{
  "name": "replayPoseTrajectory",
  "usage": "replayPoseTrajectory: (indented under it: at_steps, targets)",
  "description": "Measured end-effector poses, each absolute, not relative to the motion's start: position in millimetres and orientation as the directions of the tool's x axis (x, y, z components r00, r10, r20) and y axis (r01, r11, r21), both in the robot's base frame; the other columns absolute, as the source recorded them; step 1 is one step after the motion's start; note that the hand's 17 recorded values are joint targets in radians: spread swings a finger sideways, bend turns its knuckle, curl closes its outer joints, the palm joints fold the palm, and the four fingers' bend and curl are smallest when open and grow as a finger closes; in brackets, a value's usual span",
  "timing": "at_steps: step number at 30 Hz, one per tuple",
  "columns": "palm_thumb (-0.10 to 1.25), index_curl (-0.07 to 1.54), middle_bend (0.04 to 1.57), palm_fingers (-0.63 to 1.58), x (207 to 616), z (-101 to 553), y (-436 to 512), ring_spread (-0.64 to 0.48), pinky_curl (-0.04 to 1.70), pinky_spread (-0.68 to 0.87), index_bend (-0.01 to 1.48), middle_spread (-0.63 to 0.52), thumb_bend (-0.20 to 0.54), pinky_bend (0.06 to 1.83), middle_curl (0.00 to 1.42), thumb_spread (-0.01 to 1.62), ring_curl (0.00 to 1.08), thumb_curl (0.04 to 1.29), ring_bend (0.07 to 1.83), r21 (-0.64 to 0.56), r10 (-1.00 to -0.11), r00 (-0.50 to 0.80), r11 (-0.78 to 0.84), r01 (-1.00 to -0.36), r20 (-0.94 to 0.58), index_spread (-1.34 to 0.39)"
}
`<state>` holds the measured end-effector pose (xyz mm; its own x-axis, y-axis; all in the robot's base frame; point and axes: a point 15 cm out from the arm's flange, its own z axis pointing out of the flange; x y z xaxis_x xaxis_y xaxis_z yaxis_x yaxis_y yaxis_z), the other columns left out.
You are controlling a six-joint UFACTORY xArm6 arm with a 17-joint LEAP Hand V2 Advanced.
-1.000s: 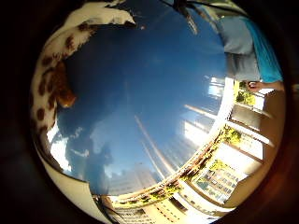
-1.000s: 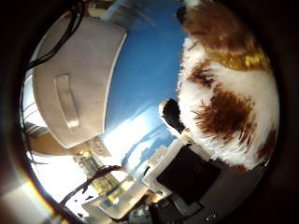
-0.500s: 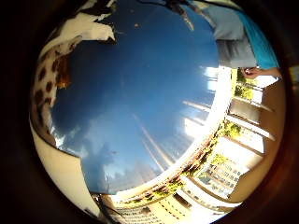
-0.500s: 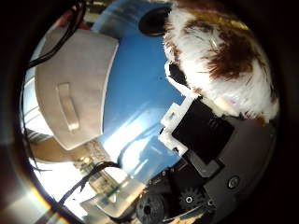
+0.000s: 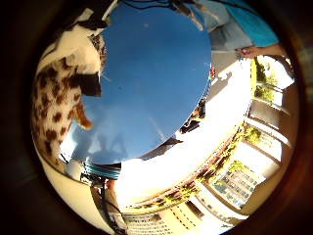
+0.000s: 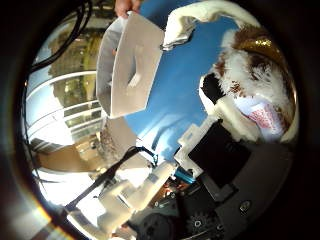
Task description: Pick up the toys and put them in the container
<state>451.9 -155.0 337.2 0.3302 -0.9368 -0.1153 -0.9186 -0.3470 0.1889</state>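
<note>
A fluffy brown-and-white plush toy (image 6: 250, 80) with a gold ribbon fills one side of the thumb side view, pressed close to the palm. My right hand (image 6: 215, 155) is shut on it, and a white finger (image 6: 235, 117) crosses its fur. In the little finger side view a cream plush part with brown spots (image 5: 54, 112) sits just as close; I cannot tell whether it is the same toy. The white container (image 6: 130, 65) stands apart on the blue table, and a person's hand (image 6: 127, 6) touches its far rim.
The round blue table (image 5: 156, 73) lies well below the palm, its rim visible most of the way round. Past the rim are pale sunlit floor (image 5: 215, 132), a dark object (image 5: 195, 115) on it, and railings with greenery (image 5: 264, 88).
The table now looks smaller and farther, so the hand has risen with the plush toy still at the palm. The fingers have curled more tightly over it. A person's hand now shows at the container.
</note>
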Motion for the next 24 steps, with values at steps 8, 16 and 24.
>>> replayPoseTrajectory:
  at_steps: [8, 16, 24]
  targets:
    - [1.00, 0.92, 1.34, 0.78, 402, 414, -151, -0.12, 0.75, 0.14, 0.47, -0.19, -0.009, 1.69, 1.03, 1.10, 0.82, 0.81, 1.55, 0.125, -0.931, 0.352, -0.362, -0.924, -0.092, -1.17]
    - [0.97, 1.11, 1.39, 0.74, 392, 475, -101, -0.12, 0.78, 0.13, 0.43, -0.18, -0.011, 1.71, 1.05, 1.11, 0.82, 0.86, 1.59, 0.014, -0.897, 0.443, -0.443, -0.896, 0.001, -1.23]
    - [0.95, 1.27, 1.41, 0.73, 430, 499, -22, -0.12, 0.80, 0.12, 0.41, -0.18, -0.012, 1.72, 1.04, 1.10, 0.82, 0.89, 1.62, -0.163, -0.894, 0.448, -0.445, -0.881, 0.017, -1.25]
